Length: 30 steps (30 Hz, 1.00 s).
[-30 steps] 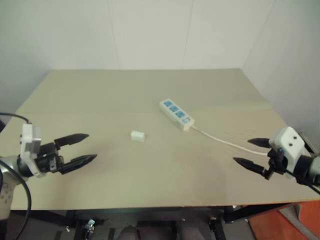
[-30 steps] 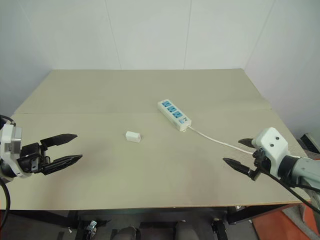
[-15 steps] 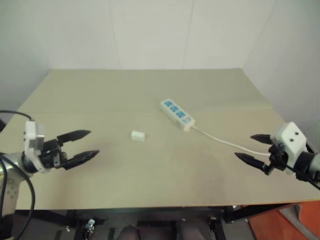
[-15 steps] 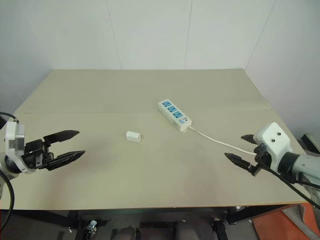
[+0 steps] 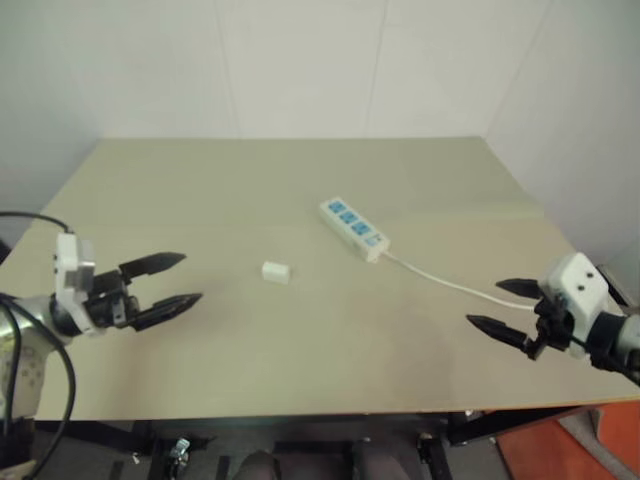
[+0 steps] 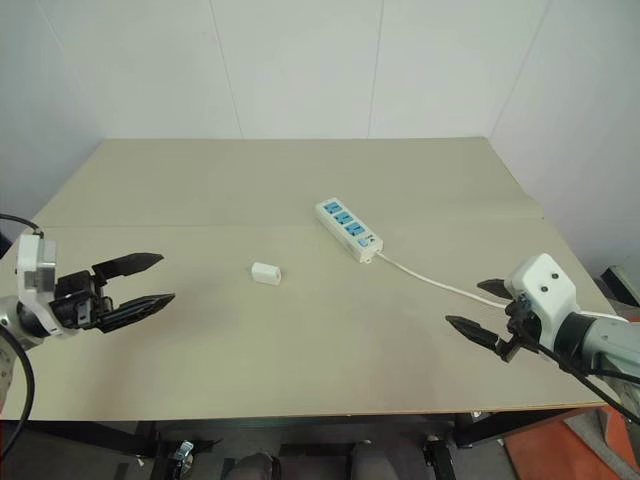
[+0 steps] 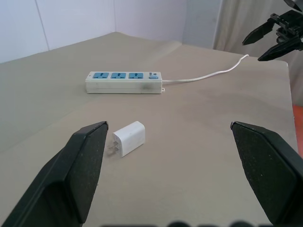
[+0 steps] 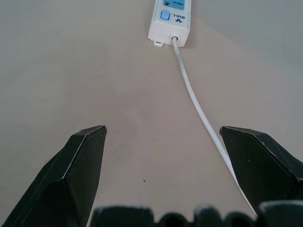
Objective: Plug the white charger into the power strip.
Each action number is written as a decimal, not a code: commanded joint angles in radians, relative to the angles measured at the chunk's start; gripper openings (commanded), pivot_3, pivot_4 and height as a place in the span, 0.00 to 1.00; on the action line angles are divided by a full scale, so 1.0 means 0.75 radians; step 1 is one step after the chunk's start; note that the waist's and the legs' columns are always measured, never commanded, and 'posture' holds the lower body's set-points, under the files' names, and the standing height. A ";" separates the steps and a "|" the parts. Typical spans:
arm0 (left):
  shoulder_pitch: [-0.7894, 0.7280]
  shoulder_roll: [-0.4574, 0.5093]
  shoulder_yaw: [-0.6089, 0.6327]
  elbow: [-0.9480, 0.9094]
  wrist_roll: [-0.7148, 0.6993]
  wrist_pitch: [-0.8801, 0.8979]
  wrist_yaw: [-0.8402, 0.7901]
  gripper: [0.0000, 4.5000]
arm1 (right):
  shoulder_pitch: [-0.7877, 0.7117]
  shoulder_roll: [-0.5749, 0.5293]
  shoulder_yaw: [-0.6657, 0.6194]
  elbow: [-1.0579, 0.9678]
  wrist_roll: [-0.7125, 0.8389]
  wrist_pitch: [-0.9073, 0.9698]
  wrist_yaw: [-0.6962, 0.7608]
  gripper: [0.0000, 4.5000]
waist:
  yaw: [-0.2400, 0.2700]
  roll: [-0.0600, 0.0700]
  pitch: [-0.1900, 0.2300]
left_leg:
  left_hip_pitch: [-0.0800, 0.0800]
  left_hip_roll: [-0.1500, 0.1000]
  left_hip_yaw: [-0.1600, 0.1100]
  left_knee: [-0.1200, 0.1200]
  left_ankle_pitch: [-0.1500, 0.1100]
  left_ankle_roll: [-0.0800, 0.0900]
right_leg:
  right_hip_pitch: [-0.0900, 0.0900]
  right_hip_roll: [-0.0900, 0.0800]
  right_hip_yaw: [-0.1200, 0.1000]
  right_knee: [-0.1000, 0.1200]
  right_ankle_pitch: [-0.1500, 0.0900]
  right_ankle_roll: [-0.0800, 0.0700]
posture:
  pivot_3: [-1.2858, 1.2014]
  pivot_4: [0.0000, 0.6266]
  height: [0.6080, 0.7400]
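1. Your table (image 6: pixel 200 200) is a pale beige board carrying the white charger (image 6: pixel 265 273), the power strip (image 6: pixel 350 230) and the strip's white cord (image 6: pixel 430 280); white walls stand behind it and to the right.
2. The white charger lies on its side near the middle of the table, apart from the power strip, which sits further back and to the right, set at a slant.
3. Bare tabletop lies between the charger and the strip, with nothing on it in your way.
4. The cord leaves the strip's near end and runs right toward the table edge, passing close by your right gripper (image 6: pixel 478 310).
5. Your left gripper (image 6: pixel 140 281) hangs over the left side of the table, fingers spread wide and gripping nothing, pointing toward the charger but well apart from it.
6. Your right gripper hangs near the right edge, fingers likewise spread and empty.
7. The left wrist view shows you the charger's metal prongs (image 7: pixel 112 148), turned toward the left finger, and all three blue socket faces in a row.
8. The right wrist view shows you the strip's blue end switch (image 8: pixel 164 15) and printed lettering beside the cord outlet.
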 commanded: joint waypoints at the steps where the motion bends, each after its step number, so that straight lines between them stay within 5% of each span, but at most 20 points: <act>1: -0.011 0.009 0.023 -0.021 -0.037 0.005 -0.014 1.00 | -0.022 -0.013 -0.006 0.003 -0.065 -0.094 -0.032 1.00 | 0.000 0.000 0.000 | 0.000 0.000 0.000 0.000 0.000 0.000 | 0.000 0.000 0.000 0.000 0.000 0.000 | 0.52 0.24 1.00; 8: -0.058 0.001 -0.029 -0.021 0.009 -0.017 0.018 1.00 | -0.273 0.053 0.194 0.131 -0.086 -0.131 -0.064 1.00 | -0.008 0.000 0.000 | 0.002 0.000 0.000 0.000 0.000 0.000 | 0.000 0.000 0.000 0.000 0.000 0.000 | 0.52 0.24 1.00; 16: -0.234 0.000 -0.229 -0.016 0.139 -0.035 0.059 1.00 | -0.845 0.332 0.614 0.806 -0.310 -0.378 -0.035 1.00 | -0.008 -0.001 0.000 | -0.001 0.000 -0.001 0.000 0.000 0.000 | -0.001 0.001 0.000 0.000 0.001 -0.001 | 0.52 0.24 1.00; 30: -0.318 -0.051 -0.289 -0.068 0.188 -0.056 0.105 1.00 | -1.306 0.529 0.690 1.821 -0.465 -0.724 0.047 1.00 | -0.023 0.000 0.001 | -0.001 -0.001 -0.001 0.000 0.000 0.000 | -0.001 0.000 0.000 0.000 0.008 -0.012 | 0.52 0.24 1.00</act>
